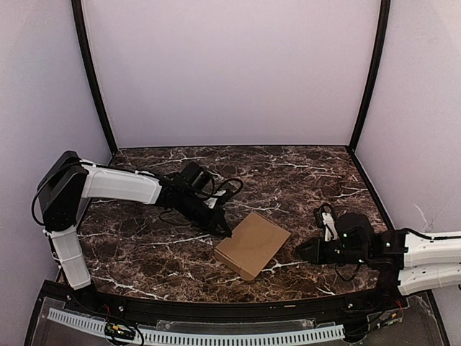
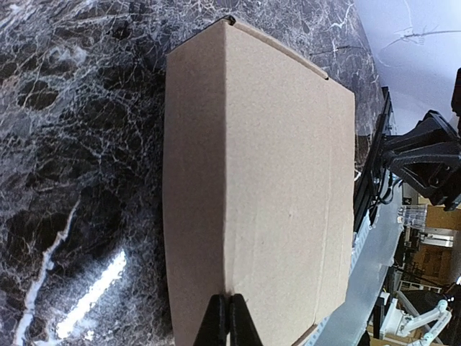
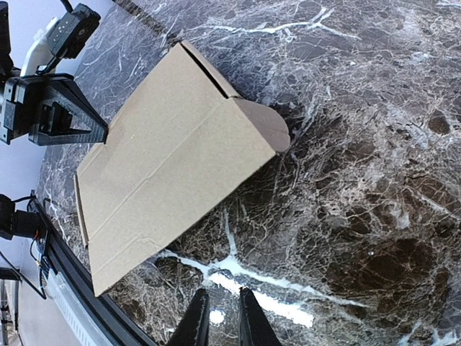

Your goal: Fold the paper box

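Observation:
The paper box [image 1: 253, 244] lies folded up as a flat brown carton near the front middle of the marble table, one rounded flap [image 3: 268, 124] sticking out at its end. My left gripper [image 1: 226, 232] is shut, its tips resting against the box's left edge; in the left wrist view the gripper [image 2: 229, 297] has its closed tips at a crease of the box [image 2: 274, 180], with nothing between them. My right gripper [image 1: 302, 250] sits low to the right of the box, apart from it. Its fingers stand a narrow gap apart over bare marble [image 3: 222, 291], short of the box [image 3: 166, 166].
The dark marble table [image 1: 302, 180] is walled in by white panels with black posts [image 1: 94, 79] at the back corners. A black rail with a white strip [image 1: 216, 335] runs along the front edge just below the box. A cable loop [image 1: 229, 186] hangs off the left arm.

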Available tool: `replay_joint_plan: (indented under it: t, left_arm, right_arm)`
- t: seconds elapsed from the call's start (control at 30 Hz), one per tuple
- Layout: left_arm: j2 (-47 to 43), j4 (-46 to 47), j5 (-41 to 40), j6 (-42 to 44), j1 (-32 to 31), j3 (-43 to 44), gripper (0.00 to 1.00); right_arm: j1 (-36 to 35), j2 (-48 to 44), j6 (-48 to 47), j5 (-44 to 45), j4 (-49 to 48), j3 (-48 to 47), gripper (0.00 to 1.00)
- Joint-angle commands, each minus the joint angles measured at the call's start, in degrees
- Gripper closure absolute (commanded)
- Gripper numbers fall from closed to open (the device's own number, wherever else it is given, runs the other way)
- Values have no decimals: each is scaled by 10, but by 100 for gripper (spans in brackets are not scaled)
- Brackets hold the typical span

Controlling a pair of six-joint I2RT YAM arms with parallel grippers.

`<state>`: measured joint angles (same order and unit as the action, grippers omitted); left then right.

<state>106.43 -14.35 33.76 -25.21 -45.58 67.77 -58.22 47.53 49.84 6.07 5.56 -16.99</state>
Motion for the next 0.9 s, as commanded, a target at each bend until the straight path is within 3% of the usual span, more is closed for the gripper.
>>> replay_joint_plan:
  t: [0.0, 0.27, 0.47, 0.87]
  left_arm:
    - [-41, 71, 63, -44, 19, -38, 99]
    - [-57, 151, 115, -99, 41, -78, 99]
    - [-59, 271, 163, -175, 54, -132, 99]
    - [-11, 717, 205, -442, 54, -247, 99]
  right_arm:
    - [0, -14, 3, 5, 0, 10, 86]
    - [1, 4, 9, -17, -52, 16, 84]
    - [0, 30, 20, -38, -133, 25, 82]
    - [1, 174, 61, -50, -277, 6, 96]
